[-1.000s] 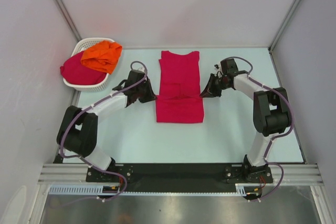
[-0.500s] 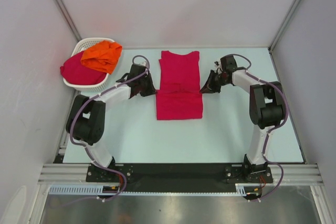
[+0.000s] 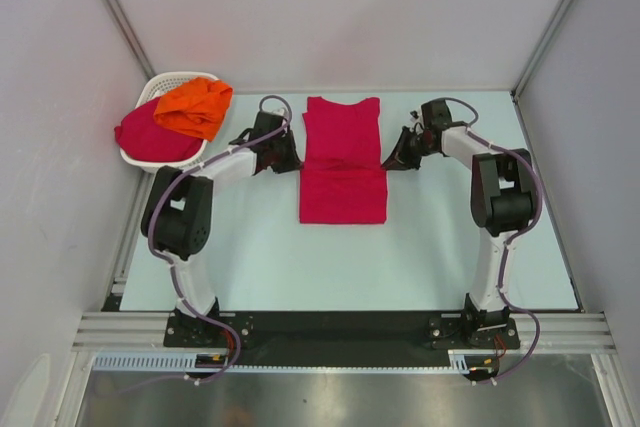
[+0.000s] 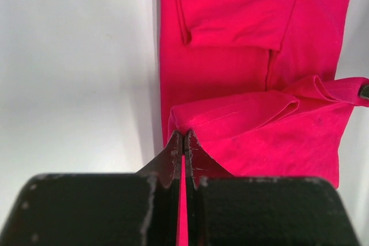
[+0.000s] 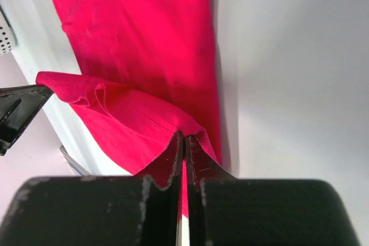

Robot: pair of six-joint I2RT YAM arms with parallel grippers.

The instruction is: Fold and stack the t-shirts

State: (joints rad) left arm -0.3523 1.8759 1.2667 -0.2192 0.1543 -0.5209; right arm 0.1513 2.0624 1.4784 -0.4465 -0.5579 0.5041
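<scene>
Crimson t-shirt (image 3: 342,162) at mid-table, its near hem lifted and doubled back over the body by both grippers.

The shirt lies lengthwise on the table (image 3: 300,257), collar toward the far wall, with the raised hem hanging as a slack fold between the two grips. The left gripper (image 3: 290,157) is clamped on the hem's left corner and the right gripper (image 3: 392,160) on its right corner. In each wrist view the fingers (image 4: 173,156) are pressed together with red cloth pinched between them. Both arms stretch forward and bend inward, meeting the shirt's side edges about halfway along it. Since a second ago both elbows have swung farther from the bases, the grippers have moved toward the far wall, and the fold's near edge has crept up the table. At far left, the orange t-shirt (image 3: 195,107) lies on a second crimson t-shirt (image 3: 148,137) in the white basket (image 3: 160,81), unchanged.
</scene>
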